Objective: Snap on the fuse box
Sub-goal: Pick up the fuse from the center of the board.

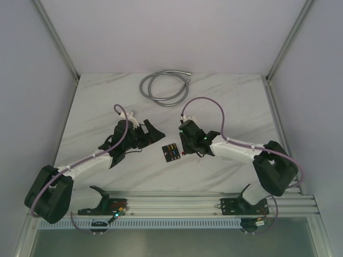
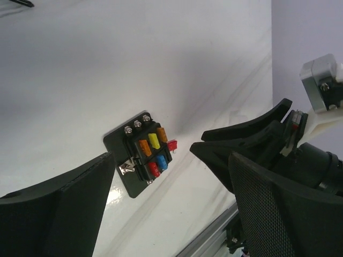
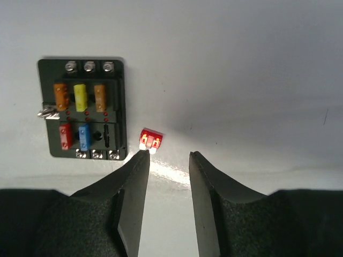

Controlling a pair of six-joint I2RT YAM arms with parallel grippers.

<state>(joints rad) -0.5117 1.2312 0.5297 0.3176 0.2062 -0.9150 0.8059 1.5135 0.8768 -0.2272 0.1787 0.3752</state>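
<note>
The fuse box (image 1: 171, 152) is a small black block lying flat on the white table between my two grippers. It holds several coloured fuses, and one slot at its lower right is empty. It also shows in the left wrist view (image 2: 142, 155) and the right wrist view (image 3: 83, 110). A loose red fuse (image 3: 150, 140) lies on the table just right of the box, also seen in the left wrist view (image 2: 172, 145). My right gripper (image 3: 169, 155) is open and empty, with its left fingertip (image 3: 140, 160) right at the fuse's prongs. My left gripper (image 2: 171, 168) is open and empty, to the left of the box.
A coiled grey cable (image 1: 161, 85) lies at the back of the table. An aluminium rail (image 1: 177, 203) with black holders (image 1: 102, 201) runs along the near edge. White walls with metal frame posts close in both sides.
</note>
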